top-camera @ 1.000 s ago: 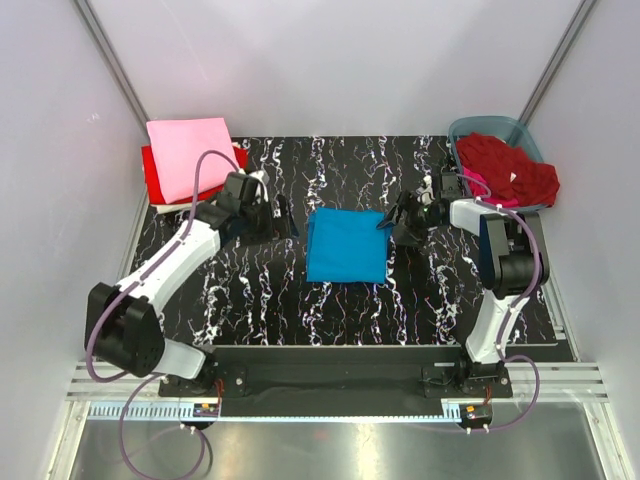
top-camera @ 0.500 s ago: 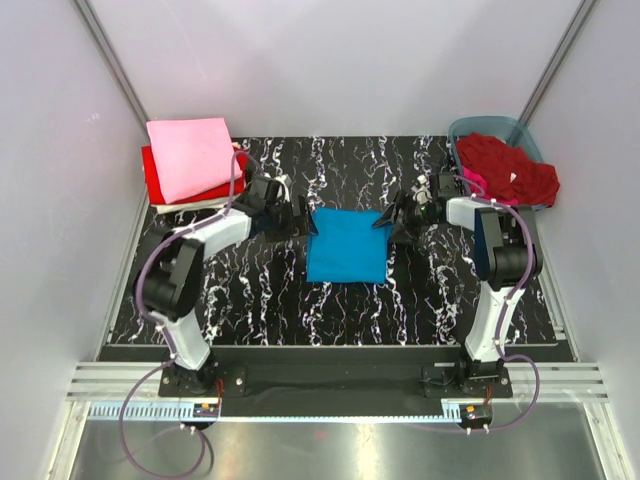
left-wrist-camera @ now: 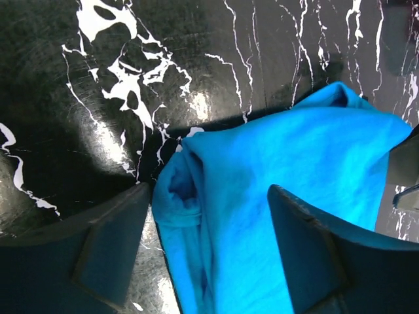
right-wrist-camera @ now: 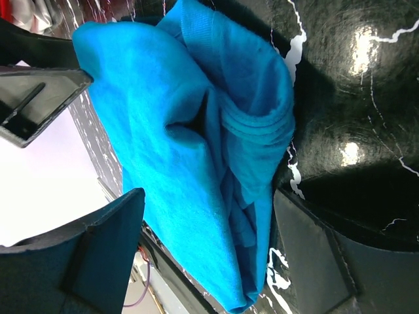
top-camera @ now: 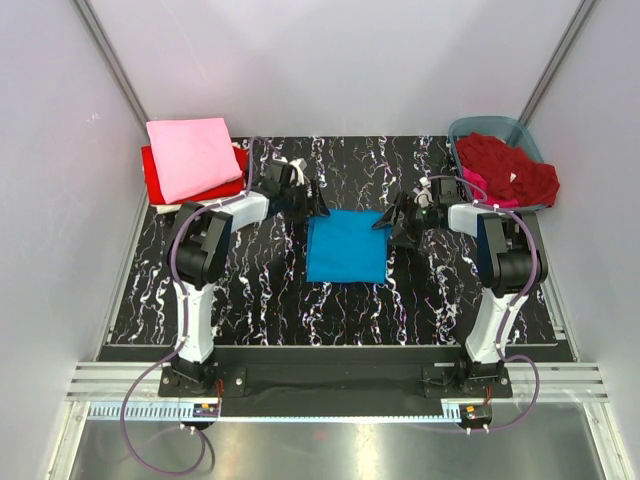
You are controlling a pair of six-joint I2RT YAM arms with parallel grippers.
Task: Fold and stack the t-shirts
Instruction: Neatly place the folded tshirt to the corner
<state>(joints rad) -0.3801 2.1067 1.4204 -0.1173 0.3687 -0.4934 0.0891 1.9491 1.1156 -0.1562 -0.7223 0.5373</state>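
Note:
A folded turquoise t-shirt (top-camera: pixel 346 246) lies mid-table. My left gripper (top-camera: pixel 318 207) is open at its far left corner; in the left wrist view the cloth (left-wrist-camera: pixel 281 176) lies between the two fingers (left-wrist-camera: pixel 111 248). My right gripper (top-camera: pixel 386 222) is open at the far right corner, with the cloth (right-wrist-camera: pixel 190 131) between its fingers (right-wrist-camera: pixel 105 255). A pale pink shirt (top-camera: pixel 190 157) tops a folded stack at the back left, over a bright red one (top-camera: pixel 156 186) and a white edge (top-camera: pixel 185 206). A dark red shirt (top-camera: pixel 505 167) and a magenta one (top-camera: pixel 478 184) lie crumpled at the back right.
A grey-blue translucent tub (top-camera: pixel 484 125) at the back right corner holds the crumpled shirts. White walls stand close on the left, back and right. The black marbled table (top-camera: pixel 260 300) runs to a metal rail at the near edge.
My left arm has swung right from beside the stack to the turquoise shirt's far left corner. The right gripper has stayed at the far right corner.

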